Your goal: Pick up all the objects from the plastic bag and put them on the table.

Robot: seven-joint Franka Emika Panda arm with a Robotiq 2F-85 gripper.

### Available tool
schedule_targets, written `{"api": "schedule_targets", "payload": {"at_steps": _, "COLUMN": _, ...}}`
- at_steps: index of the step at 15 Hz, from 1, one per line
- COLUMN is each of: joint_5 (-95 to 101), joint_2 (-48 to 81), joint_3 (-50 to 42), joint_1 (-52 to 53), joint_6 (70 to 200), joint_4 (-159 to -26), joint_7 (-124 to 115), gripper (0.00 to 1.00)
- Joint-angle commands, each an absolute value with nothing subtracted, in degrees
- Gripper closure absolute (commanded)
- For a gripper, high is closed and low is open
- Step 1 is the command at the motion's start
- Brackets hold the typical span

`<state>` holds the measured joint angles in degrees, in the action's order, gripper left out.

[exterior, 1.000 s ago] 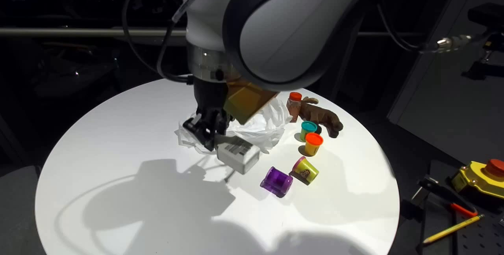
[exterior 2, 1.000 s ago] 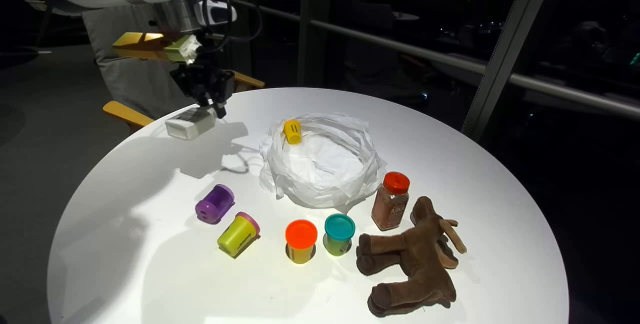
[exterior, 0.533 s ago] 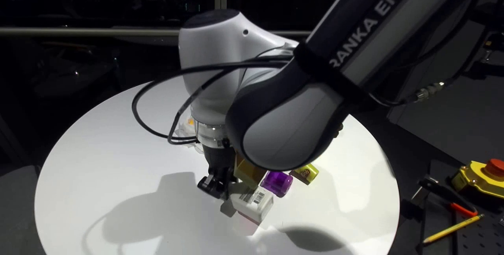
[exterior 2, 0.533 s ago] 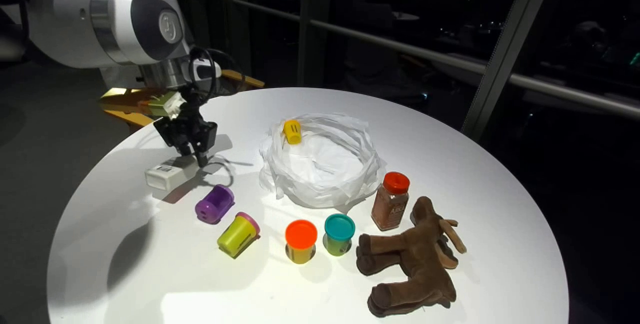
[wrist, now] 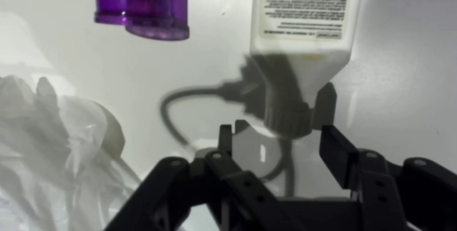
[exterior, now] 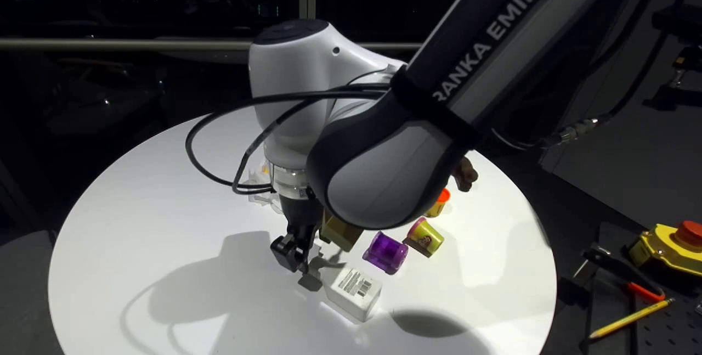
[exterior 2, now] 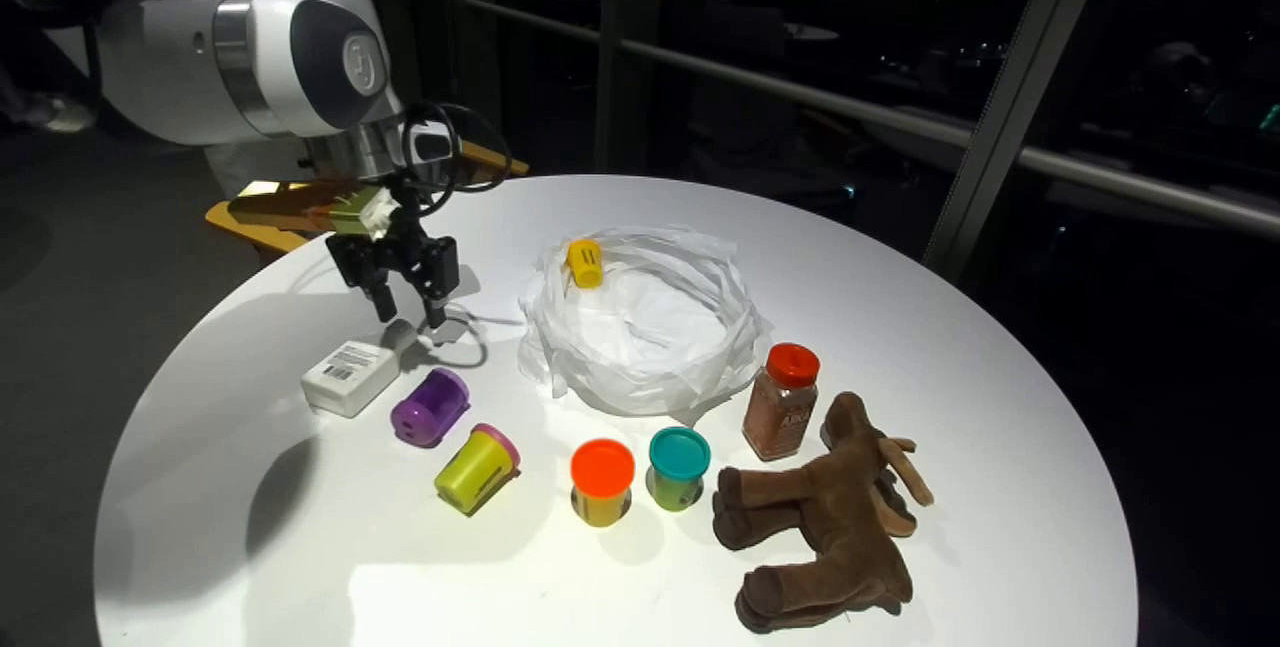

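The gripper (wrist: 278,139) stands above the table (exterior 2: 560,597) with its jaws apart and nothing held between them. Just beyond the fingertips, the white bottle (wrist: 305,27) lies on its side on the table, its ribbed cap (wrist: 288,121) toward the gripper and no contact visible; judged by placement, it needs no further handling. Beside it is the purple container (exterior 2: 430,407), and beyond that the yellow-green tub (exterior 2: 477,469), both lying on their sides. Further out, the plastic bag (exterior 2: 650,385) rests on the table with its mouth upward, and the small yellow tub (exterior 2: 585,264) sits at its inner wall; this is the only object seen in the bag and, by judgement, the next to be lifted. Expect the yellow tub to be light, stiff-walled and smooth, with a slight taper that may let the pads slip. Take hold across its full width at mid-body, with moderate force. Treat the bag's film as soft and prone to snagging: keep it out of the grip, since a pinched fold would drag the bag along. Set the yellow tub down clear of the upright orange-lidded tub (exterior 2: 602,477), teal-lidded tub (exterior 2: 679,467) and red-capped bottle (exterior 2: 779,412), and of the brown toy animal (exterior 2: 845,517) lying farthest out.
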<state>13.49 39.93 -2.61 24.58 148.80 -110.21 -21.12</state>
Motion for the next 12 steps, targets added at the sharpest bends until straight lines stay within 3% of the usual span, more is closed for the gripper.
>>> {"api": "schedule_targets", "payload": {"at_steps": 1, "joint_5": 14.2, "joint_2": 36.2, "joint_3": -2.6, "joint_1": 20.9, "joint_6": 146.6, "joint_4": -109.7, "joint_7": -15.0, "gripper": 0.02}}
{"api": "schedule_targets", "payload": {"at_steps": 12, "joint_5": 17.2, "joint_2": 45.8, "joint_3": -5.0, "joint_1": 11.3, "joint_6": 145.3, "joint_4": -91.5, "joint_7": -4.5, "gripper": 0.0}}
